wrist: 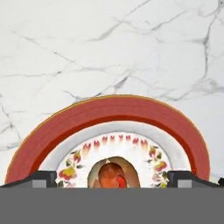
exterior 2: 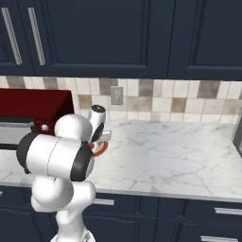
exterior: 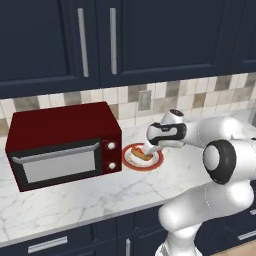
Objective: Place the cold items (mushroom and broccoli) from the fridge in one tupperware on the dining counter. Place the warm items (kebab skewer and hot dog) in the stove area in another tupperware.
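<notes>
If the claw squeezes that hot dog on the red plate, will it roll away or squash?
The hot dog looks rounded, so it may roll if nudged sideways. The open gripper straddles it, which should trap it. It is probably soft, and the plate looks smooth, so it could slide.

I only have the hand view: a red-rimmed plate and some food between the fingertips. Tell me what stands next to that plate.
Observer: A red microwave stands on the counter just left of the plate, with its door shut.
Operator: Describe the food from the side.
Observer: It is the hot dog, lying flat on the plate, and the open gripper comes down on it from the right.
Operator: Report what is behind the plate.
Observer: A tiled backsplash with a wall outlet, under dark blue cabinets with their doors shut.
</notes>
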Robot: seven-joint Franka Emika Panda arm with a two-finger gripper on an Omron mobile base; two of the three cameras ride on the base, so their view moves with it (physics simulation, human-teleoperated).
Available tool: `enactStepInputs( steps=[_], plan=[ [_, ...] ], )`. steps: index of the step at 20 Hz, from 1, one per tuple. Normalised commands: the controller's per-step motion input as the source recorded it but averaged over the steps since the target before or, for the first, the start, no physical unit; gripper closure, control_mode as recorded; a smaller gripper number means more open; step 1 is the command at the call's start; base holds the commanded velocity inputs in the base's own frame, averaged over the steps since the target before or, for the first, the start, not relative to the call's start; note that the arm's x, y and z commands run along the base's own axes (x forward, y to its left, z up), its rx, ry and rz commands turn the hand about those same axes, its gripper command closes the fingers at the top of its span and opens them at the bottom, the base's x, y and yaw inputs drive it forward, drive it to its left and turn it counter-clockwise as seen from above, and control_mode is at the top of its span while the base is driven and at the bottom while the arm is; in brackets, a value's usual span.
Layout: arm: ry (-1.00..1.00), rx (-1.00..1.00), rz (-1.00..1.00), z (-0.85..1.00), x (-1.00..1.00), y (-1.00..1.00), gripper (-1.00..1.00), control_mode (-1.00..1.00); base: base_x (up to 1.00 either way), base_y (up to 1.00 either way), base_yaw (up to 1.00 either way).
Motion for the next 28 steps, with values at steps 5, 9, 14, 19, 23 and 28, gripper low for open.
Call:
enactStepInputs(
  steps=[5, 9, 14, 19, 23, 28],
  plan=[
    [-0.13, 0.13, 0.07, 0.0, -0.02, 0.24, -1.0, -1.0, 0.0, 0.0, 0.0],
    [-0.11, 0.02, 0.07, -0.04, 0.49, 0.56, -1.0, -1.0, 0.0, 0.0, 0.0],
    [-0.04, 0.0, 0.02, -0.19, 0.9, 0.05, -1.0, -1.0, 0.0, 0.0, 0.0],
    [-0.06, -0.01, 0.0, -0.55, 0.53, -0.24, -1.0, -1.0, 0.0, 0.0, 0.0],
    [-0.11, -0.03, 0.02, -0.97, -0.27, -0.86, -1.0, -1.0, 0.0, 0.0, 0.0],
    [-0.13, 0.0, 0.09, -0.98, -0.33, -0.94, 1.0, -1.0, 0.0, 0.0, 0.0]
  ],
)
